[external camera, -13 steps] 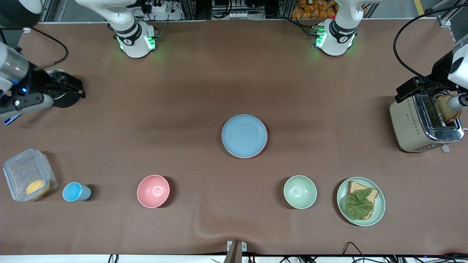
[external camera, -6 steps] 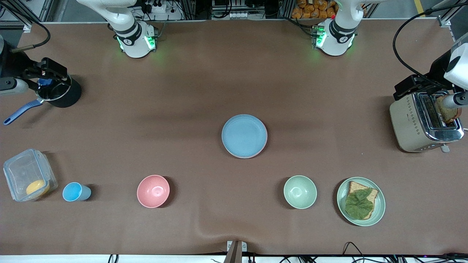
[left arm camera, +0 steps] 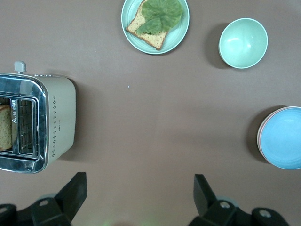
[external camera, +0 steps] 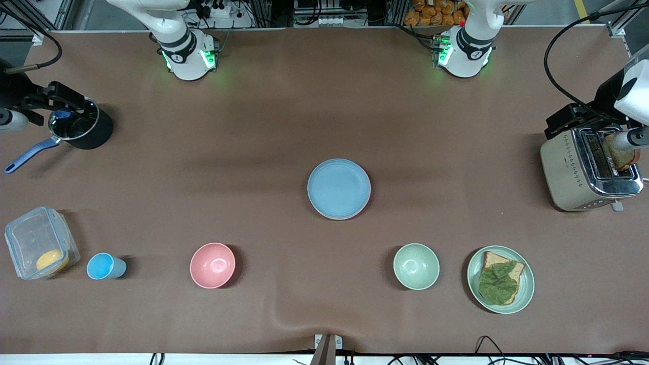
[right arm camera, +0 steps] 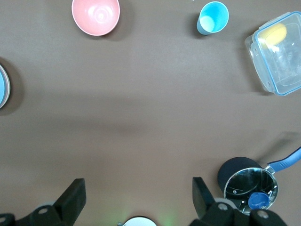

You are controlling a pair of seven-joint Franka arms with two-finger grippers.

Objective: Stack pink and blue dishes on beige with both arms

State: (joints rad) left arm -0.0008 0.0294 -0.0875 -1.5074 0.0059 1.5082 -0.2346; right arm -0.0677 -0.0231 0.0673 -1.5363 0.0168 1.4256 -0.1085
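The light blue dish (external camera: pixel 338 187) lies in the middle of the table, on top of a stack. A thin pink dish rim (external camera: pixel 351 216) peeks out under it. The left wrist view also catches the blue dish (left arm camera: pixel 283 138) and the pink rim (left arm camera: pixel 258 136). The beige dish is hidden. High over the toaster at the left arm's end, my left gripper (external camera: pixel 570 121) (left arm camera: pixel 139 183) is open and empty. My right gripper (external camera: pixel 56 99) (right arm camera: pixel 137 186) hangs open and empty over the pot at the right arm's end. Both are well away from the stack.
A toaster (external camera: pixel 583 172) holds a bread slice. Nearer the front camera stand a green plate with bread and leaf (external camera: pixel 525 291), a green bowl (external camera: pixel 416 266), a pink bowl (external camera: pixel 212 265), a blue cup (external camera: pixel 104 266) and a clear box (external camera: pixel 40 242). A black pot (external camera: pixel 83 129) has a blue handle.
My right gripper has drawn back toward the right arm's end of the table, uncovering the pot. The left gripper has barely shifted. The dishes have not moved.
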